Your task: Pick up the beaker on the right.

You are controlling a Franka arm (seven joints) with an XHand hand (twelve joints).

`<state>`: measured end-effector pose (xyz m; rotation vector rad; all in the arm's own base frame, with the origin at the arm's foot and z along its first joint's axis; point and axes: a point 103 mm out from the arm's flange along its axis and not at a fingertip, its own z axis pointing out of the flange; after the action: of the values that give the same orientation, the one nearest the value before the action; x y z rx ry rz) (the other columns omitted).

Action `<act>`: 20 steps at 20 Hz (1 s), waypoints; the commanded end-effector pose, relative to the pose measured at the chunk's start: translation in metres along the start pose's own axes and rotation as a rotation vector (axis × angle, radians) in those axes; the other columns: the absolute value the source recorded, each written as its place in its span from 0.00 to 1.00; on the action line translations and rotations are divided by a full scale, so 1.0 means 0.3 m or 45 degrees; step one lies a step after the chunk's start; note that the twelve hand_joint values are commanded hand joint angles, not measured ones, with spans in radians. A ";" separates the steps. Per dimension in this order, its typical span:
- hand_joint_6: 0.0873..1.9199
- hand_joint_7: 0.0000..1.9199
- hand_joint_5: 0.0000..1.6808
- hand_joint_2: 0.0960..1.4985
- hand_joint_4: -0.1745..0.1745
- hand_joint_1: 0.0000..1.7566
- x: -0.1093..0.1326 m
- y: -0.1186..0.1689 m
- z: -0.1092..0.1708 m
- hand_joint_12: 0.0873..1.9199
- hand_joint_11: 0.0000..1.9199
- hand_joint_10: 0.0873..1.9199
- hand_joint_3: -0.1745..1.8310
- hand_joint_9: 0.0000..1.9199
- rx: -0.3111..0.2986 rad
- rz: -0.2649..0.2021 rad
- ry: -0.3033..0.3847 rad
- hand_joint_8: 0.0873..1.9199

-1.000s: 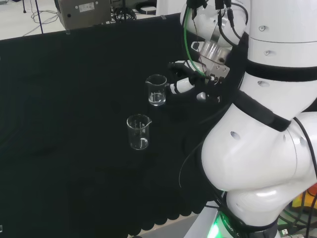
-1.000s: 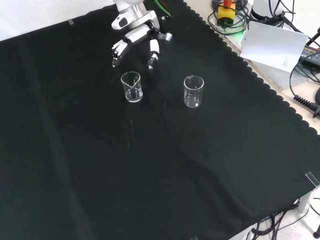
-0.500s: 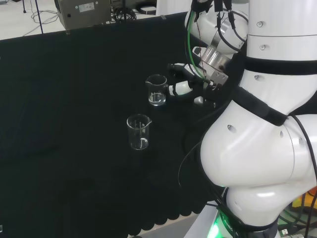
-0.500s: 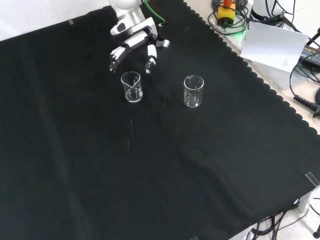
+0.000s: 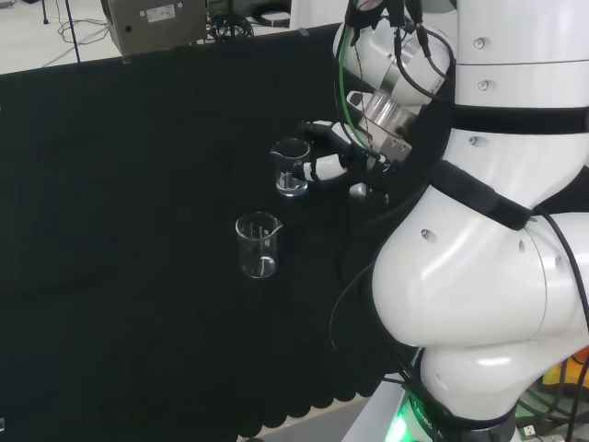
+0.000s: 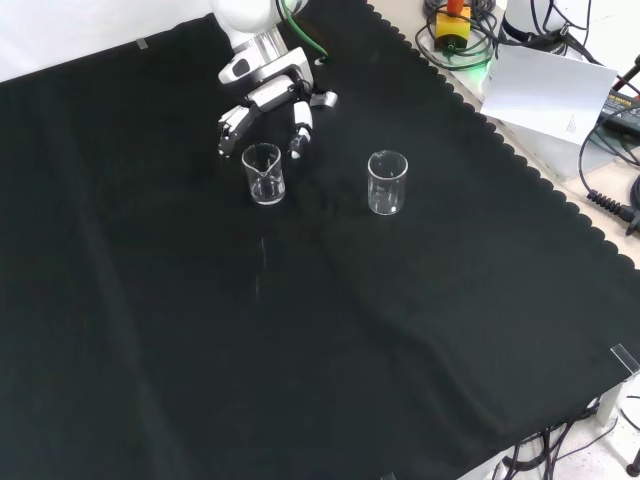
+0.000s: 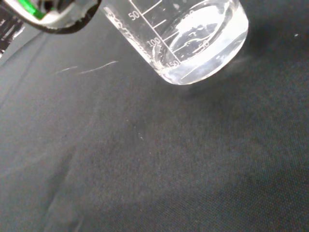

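Two clear glass beakers stand on the black cloth. In the front view one beaker (image 6: 264, 173) is at the left and the other beaker (image 6: 387, 183) at the right. In the head view the former is the farther beaker (image 5: 291, 167) and the latter the nearer beaker (image 5: 257, 245). The hand (image 6: 266, 96) hangs just behind the front view's left beaker, open, its fingertips (image 6: 297, 138) spread to either side of the rim. From the head view the hand (image 5: 333, 157) sits close to that beaker's right side. The wrist view has this beaker (image 7: 193, 38) close and large, with printed graduations.
The arm's white links (image 5: 479, 239) take up the right of the head view. A grey equipment box (image 5: 152, 23) stands beyond the cloth's far edge. In the front view a white sheet (image 6: 545, 88) and cables (image 6: 610, 150) lie past the scalloped edge at the right.
The hand has moved nearer to the beaker: leftward in the head view, downward in the front view. Its fingertips now flank the rim. Both beakers stand where they were.
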<state>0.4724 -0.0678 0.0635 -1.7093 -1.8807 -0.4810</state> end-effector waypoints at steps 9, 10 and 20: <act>0.00 0.10 0.24 0.32 0.38 0.46 -0.023 0.048 0.034 0.70 0.00 0.34 0.37 0.16 -0.035 -0.057 0.112 0.36; 0.00 0.10 0.24 0.31 0.38 0.46 -0.019 0.050 0.040 0.70 0.00 0.34 0.37 0.16 -0.041 -0.072 0.130 0.36; 0.00 0.12 0.26 0.30 0.38 0.47 0.021 0.051 0.089 0.69 0.00 0.33 0.38 0.18 -0.060 -0.165 0.156 0.35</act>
<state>0.4851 -0.0519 0.0478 -1.5592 -1.9153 -0.6654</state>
